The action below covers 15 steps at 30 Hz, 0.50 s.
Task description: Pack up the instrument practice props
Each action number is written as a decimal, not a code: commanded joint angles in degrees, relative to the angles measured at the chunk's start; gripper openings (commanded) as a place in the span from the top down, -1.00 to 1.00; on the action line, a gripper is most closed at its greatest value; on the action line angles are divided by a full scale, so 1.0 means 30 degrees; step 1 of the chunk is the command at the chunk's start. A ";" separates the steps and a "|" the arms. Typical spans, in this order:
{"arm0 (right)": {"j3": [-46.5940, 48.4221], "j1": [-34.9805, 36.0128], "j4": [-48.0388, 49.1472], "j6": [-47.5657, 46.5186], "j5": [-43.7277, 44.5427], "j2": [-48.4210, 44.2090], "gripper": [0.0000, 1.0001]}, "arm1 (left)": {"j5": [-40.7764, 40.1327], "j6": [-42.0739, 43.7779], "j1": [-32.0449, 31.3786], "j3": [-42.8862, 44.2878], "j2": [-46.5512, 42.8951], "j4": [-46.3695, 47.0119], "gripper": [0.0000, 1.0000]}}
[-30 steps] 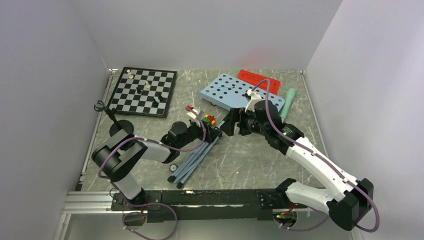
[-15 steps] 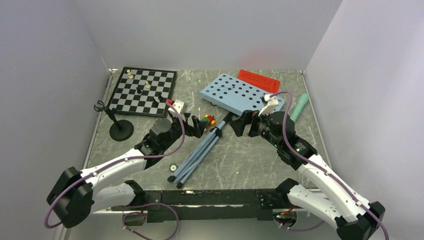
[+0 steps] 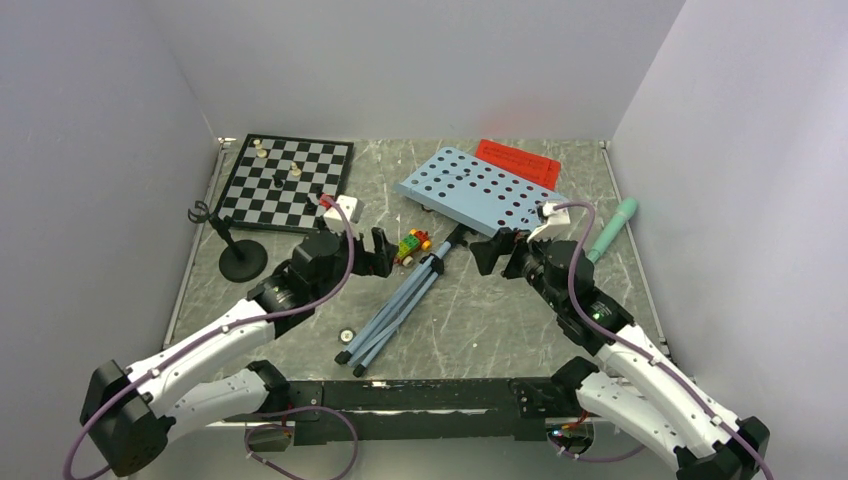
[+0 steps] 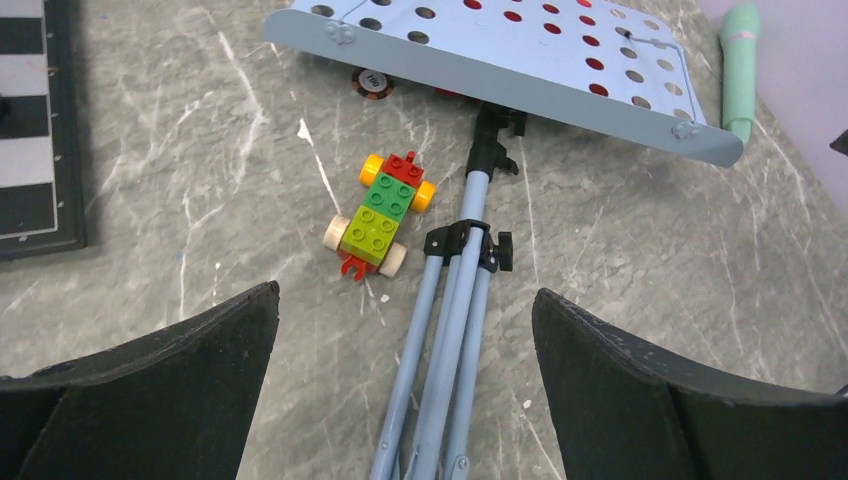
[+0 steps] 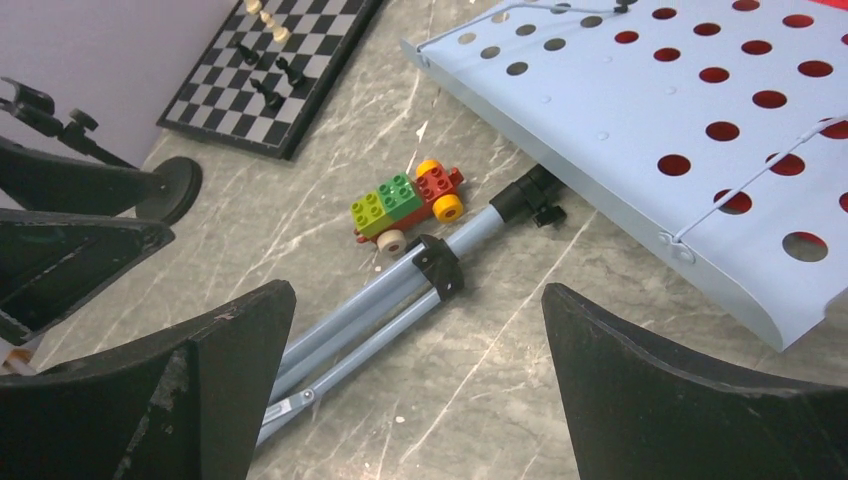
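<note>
The left arm (image 3: 215,335) stretches from the near left corner up toward the middle. Its left pincer (image 3: 383,250) is held well above the table, fingers (image 4: 190,350) spread wide with nothing between them. The right arm (image 3: 620,345) mirrors it from the near right, leaning far and leftward, and the right pincer (image 3: 487,252) likewise gapes wide and empty, angled toward the other, the two well apart.

White arms (image 3: 203,345), black joints (image 3: 122,432), purple cables (image 3: 572,272)

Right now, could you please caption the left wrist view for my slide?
Open left jaws frame the light blue music stand lying beside a block toy car, mint-green microphone top right.
</note>
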 commanded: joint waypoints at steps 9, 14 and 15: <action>-0.0183 -0.0023 0.1608 -0.0836 0.1260 -0.0363 -1.00 | -0.3004 -0.2146 -0.0062 0.2304 -0.1401 -0.3731 -0.99; -0.0221 -0.0025 0.1688 -0.0591 0.0405 0.0277 -0.99 | -0.1754 -0.0958 -0.0033 0.2306 -0.0587 -0.4090 -0.99; -0.0317 -0.0023 0.1862 -0.0663 -0.0007 0.0280 -0.99 | -0.1345 -0.0890 -0.0057 0.2064 -0.0531 -0.3928 -0.99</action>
